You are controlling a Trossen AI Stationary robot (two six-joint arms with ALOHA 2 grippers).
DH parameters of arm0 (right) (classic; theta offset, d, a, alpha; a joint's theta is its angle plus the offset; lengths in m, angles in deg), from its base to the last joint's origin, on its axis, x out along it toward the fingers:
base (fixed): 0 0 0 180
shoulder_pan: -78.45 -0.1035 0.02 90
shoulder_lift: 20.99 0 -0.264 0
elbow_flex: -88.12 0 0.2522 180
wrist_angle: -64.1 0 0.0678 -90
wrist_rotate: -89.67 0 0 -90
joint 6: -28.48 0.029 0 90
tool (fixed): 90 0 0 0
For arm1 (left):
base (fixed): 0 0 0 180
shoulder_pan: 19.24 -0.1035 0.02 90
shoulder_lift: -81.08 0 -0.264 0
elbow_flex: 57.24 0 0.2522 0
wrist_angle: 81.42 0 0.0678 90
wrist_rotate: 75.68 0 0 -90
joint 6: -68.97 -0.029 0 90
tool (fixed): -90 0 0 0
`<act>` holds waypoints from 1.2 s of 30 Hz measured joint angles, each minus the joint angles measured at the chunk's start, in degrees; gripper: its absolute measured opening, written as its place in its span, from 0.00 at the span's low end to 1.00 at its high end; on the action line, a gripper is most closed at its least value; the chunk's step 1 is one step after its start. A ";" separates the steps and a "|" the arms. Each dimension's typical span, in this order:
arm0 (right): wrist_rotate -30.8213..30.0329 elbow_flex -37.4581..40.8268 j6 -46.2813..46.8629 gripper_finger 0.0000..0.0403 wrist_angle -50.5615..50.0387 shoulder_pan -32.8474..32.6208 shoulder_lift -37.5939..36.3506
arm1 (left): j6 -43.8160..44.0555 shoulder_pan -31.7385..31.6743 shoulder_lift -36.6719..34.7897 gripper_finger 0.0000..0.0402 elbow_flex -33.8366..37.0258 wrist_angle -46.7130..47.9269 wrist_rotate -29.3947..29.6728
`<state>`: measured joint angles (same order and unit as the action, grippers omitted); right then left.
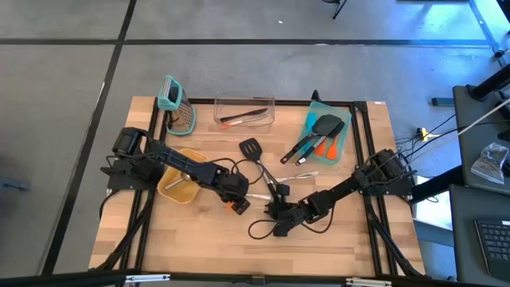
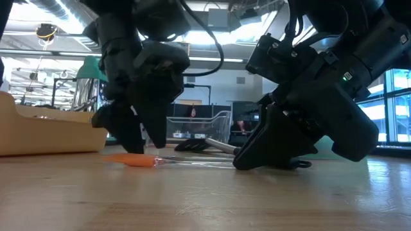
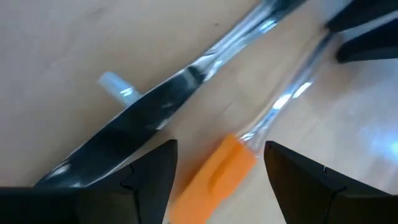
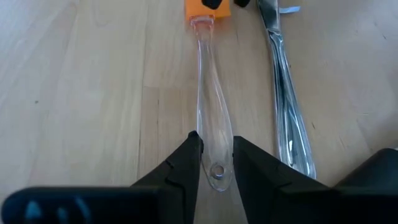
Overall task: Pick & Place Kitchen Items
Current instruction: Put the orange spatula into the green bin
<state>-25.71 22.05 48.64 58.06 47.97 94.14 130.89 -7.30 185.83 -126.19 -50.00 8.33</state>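
High view: straight down, far, whole table [image 1: 151, 239] framed. Low view: at tabletop level, facing across into the room, close to both arms. Wrist views: very near, angled down at the wood. All four share the orange spatula [image 1: 237, 207] [image 2: 131, 160] [image 3: 214, 171] [image 4: 200, 6] mid-table.

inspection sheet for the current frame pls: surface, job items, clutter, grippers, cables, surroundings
Surface: wooden table, bare at the front.
Job's things: orange spatula with clear handle beside a metal knife; black turner; utensils on teal tray; clear bin; yellow bowl.
Clutter: teal grater.
Grippers: left gripper open over the orange head; right gripper astride the handle's end.
Cables: black loops on the arms.
Surroundings: grey floor, keyboard.
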 joint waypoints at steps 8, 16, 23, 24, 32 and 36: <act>-0.35 0.00 -0.22 0.25 0.07 0.07 0.02 | -1.47 -0.13 -0.71 0.60 1.65 -8.38 -9.56; -1.10 0.00 0.42 0.25 0.07 0.09 0.07 | -0.58 2.43 -0.67 0.60 1.68 -9.14 -13.57; -1.36 0.00 0.87 0.25 0.07 0.11 0.07 | -0.10 4.27 -0.71 0.59 1.68 -10.24 -10.52; -1.51 0.00 0.87 0.25 0.07 0.11 0.09 | -0.08 4.31 -0.71 0.58 1.68 -10.29 -9.91; -1.55 0.00 0.92 0.25 0.07 0.13 0.09 | -1.13 4.22 -0.35 0.39 1.86 -12.81 -5.92; -1.59 0.00 0.92 0.25 0.07 0.15 0.09 | -1.84 4.13 1.11 0.29 1.77 -15.59 -4.58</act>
<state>-27.30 22.05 49.56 58.13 48.13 94.23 129.05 -3.16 186.94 -124.43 -65.59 3.75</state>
